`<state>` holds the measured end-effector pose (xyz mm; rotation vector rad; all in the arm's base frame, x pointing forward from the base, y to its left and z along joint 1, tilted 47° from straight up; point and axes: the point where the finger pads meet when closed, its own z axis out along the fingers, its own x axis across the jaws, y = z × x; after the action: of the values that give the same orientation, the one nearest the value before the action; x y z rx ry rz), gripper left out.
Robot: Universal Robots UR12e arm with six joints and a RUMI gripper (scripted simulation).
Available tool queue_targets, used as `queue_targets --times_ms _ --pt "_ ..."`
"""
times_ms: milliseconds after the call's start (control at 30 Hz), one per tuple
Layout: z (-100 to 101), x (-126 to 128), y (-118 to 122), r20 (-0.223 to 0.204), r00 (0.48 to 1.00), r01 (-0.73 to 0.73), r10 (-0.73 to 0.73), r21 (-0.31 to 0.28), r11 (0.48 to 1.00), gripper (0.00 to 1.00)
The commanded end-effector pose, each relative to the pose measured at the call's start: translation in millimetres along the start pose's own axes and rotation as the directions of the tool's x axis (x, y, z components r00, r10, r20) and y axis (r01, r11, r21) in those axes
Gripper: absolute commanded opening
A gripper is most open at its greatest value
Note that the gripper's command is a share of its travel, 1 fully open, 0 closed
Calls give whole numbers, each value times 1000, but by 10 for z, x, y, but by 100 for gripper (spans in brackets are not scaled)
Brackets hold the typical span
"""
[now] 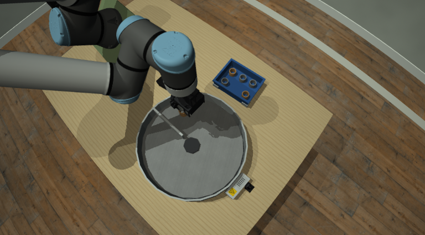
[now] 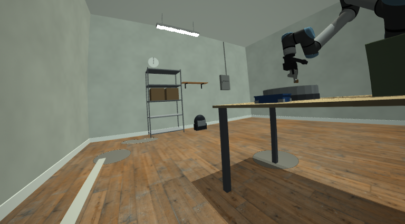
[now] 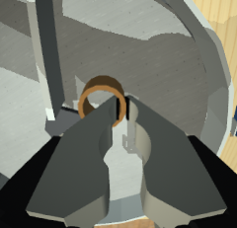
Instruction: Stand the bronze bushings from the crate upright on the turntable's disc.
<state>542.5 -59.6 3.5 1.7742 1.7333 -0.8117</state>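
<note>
Wooden floorboards and grey-green walls surround a pale table (image 1: 281,132), where the work sits. Pinched by its thin wall between the closed gripper (image 3: 121,109) fingers, a bronze bushing (image 3: 94,92) hangs in the air above the turntable's disc (image 1: 194,170), near the rim on the crate side and well away from the dark hub (image 1: 191,145). The wrist view shows its open end facing the camera, the ring poking out past the fingertips. From the exterior view it hangs clear of the disc, not touching it.

A thin pale bar (image 1: 167,123) runs from the hub out to the rim (image 1: 140,166), passing beside the gripper. The arm's shadow falls across the far half of the disc.

Just beside the turntable lies the blue crate (image 1: 219,77). Two bronze bushings remain in it, one at a far corner (image 1: 232,71) and one at the near edge (image 1: 245,94), with three steel bushings (image 1: 242,77) between them, all upright.

A small box with a yellow warning label (image 1: 237,186) touches the turntable's near rim. Against the back wall stands a shelf rack (image 2: 147,102) with two cartons.
</note>
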Motion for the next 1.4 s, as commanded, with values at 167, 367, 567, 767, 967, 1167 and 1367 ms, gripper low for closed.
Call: queue_targets --times_ms 167,367,567,767,967,1167,1367 --pt "-4 -1 4 0 1000 0 0 -1 1000 0" --pt "-4 -1 4 0 1000 0 0 -1 1000 0" --pt "-4 -1 4 0 1000 0 0 -1 1000 0" --pt "49 -1 3 0 1000 0 0 -1 1000 0" --pt "247 -2 2 0 1000 0 0 -1 1000 0" --pt "247 -2 2 0 1000 0 0 -1 1000 0" --pt "247 -2 2 0 1000 0 0 -1 1000 0"
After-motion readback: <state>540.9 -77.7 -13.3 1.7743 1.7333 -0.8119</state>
